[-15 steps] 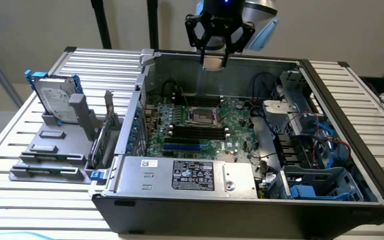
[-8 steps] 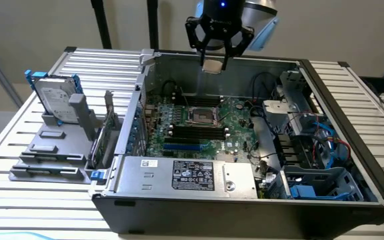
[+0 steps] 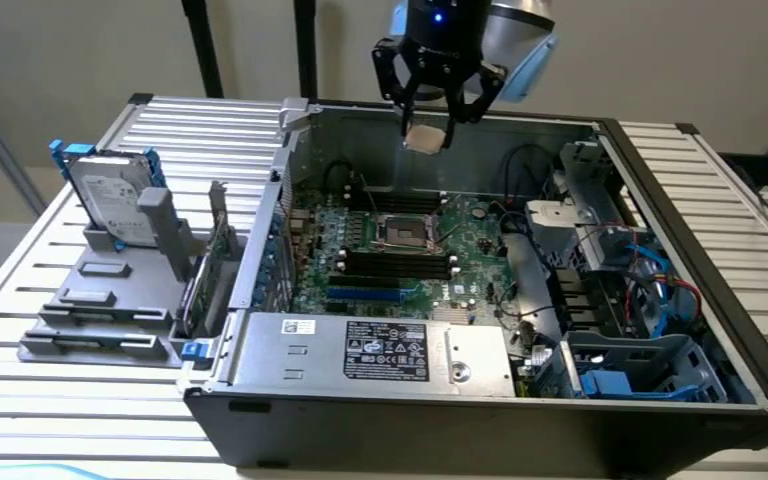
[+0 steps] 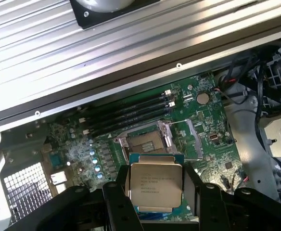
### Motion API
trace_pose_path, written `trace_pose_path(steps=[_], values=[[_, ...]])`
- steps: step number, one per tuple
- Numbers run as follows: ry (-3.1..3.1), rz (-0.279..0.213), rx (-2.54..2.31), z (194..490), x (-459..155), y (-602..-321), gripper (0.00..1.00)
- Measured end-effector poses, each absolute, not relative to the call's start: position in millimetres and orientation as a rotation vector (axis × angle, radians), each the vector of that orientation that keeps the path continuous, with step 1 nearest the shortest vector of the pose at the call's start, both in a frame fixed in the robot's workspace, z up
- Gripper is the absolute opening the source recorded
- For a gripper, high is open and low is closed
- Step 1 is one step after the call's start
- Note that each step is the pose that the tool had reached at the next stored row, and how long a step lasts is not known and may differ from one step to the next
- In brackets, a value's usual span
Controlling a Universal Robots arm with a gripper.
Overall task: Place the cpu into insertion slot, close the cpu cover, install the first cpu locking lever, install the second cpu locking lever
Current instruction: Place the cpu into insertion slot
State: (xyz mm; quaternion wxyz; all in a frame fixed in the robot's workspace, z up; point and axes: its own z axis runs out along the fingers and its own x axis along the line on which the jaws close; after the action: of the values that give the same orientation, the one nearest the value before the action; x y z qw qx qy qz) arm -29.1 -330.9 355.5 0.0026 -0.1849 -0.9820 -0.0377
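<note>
One cpu [image 4: 156,185] clamped in end effector [image 3: 432,122], well apart from insertion slot [image 4: 143,143].
Best kept level, squared to socket edges, lowered gently.

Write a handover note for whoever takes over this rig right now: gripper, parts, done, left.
Gripper: shut on the cpu, which it holds in the air above the computer case.
Insertion slot: empty, on the board inside the case.
Cpu cover: appears open beside the slot.
Done: cpu is in the grip.
Left: cpu not yet in the slot, cover not closed, both locking levers not installed (too fine to pick out here).
</note>
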Motion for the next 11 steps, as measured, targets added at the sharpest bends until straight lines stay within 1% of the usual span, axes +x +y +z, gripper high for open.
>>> trace_pose_path(steps=[11], values=[[-3.014,-0.119,-0.887,344.4,-29.1,-330.9,0.54]])
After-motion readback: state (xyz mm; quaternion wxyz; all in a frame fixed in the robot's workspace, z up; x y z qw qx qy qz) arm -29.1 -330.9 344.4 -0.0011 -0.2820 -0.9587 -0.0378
